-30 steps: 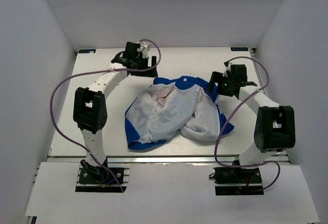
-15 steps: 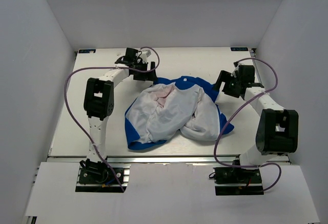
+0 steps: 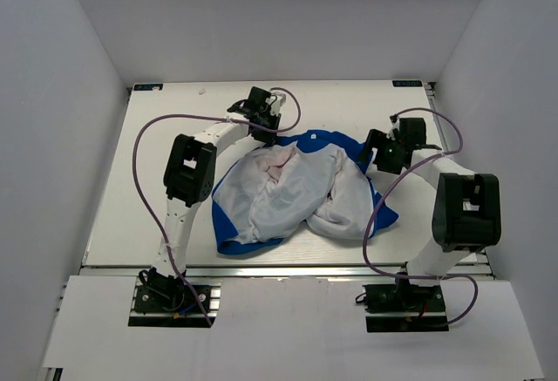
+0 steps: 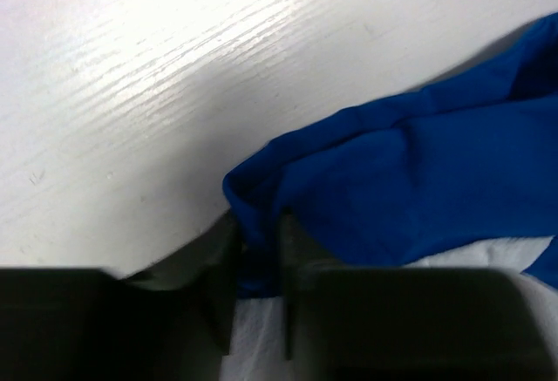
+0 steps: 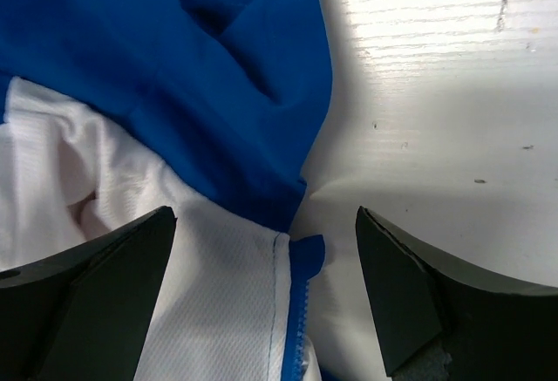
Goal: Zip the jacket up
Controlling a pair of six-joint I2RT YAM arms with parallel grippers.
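White walls [image 3: 52, 93] enclose a pale, wood-grained counter [image 3: 157, 180], with both arms bolted at its near edge.

Item inspected: the jacket [image 3: 288, 189]. It lies crumpled at the middle of the counter, between the two arms. It is spread open with the white lining facing up. Royal blue shows along its far edge, at its near left corner and down its right side. No lettering or red can be made out in the overhead view.

Left pincer [image 3: 261, 128]: it sits at the far left edge of the jacket, low to the counter. In the left wrist view its fingers [image 4: 218, 311] stand close together. A fold of blue fabric [image 4: 418, 163] runs down between them and fills the narrow gap, so the left pincer [image 4: 257, 259] is pinching the jacket at that fold. Bare counter [image 4: 131, 93] lies just beyond the fold.

Right pincer [image 3: 377, 150]: it sits at the far right edge of the jacket. In the right wrist view the right pincer [image 5: 263, 215] is spread wide and grips nothing. Its left finger [image 5: 87, 302] is over the white lining and its right finger [image 5: 436, 311] is over bare counter [image 5: 436, 93]. The blue edge of the jacket [image 5: 174, 67] lies between them. Whether the fingers touch the cloth cannot be told.

A purple cable [image 3: 144, 172] loops beside each arm.
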